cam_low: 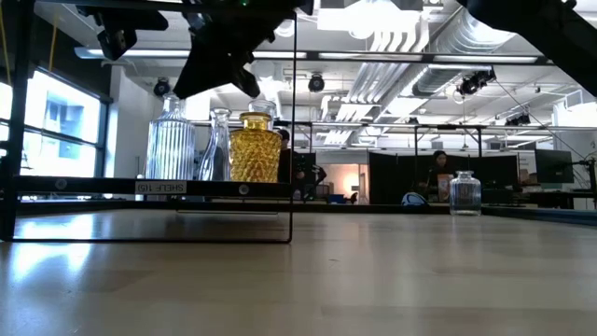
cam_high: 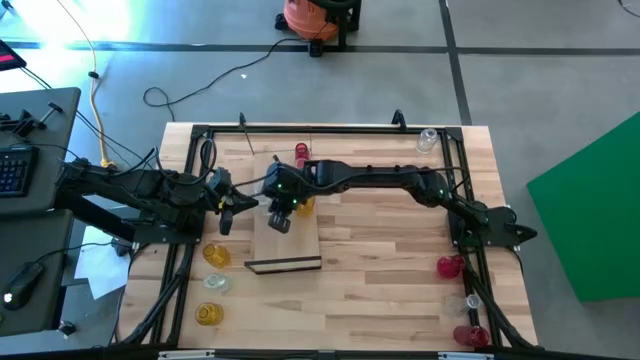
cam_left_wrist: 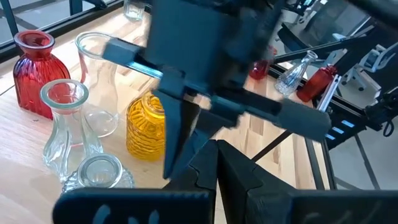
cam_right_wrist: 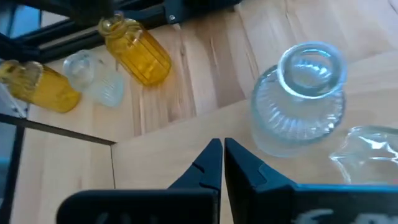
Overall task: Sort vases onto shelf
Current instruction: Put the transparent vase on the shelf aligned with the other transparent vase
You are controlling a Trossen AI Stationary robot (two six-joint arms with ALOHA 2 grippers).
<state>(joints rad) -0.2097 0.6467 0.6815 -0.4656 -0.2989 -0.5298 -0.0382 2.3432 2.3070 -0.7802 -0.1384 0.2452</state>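
The shelf is a light-wood board with a dark strip at its near edge, lying mid-table. On its far part stand a red vase, clear vases and an amber vase. My right gripper is shut and empty. It hangs over the board, next to a clear ribbed vase. My left gripper is shut and empty, just left of the board. Loose vases stand on the table: amber, clear and amber at the left, red at the right.
More vases stand at the near right: a clear one and a red one. Another clear vase stands at the far right corner. A black frame runs round the tabletop. The mid-right tabletop is bare wood.
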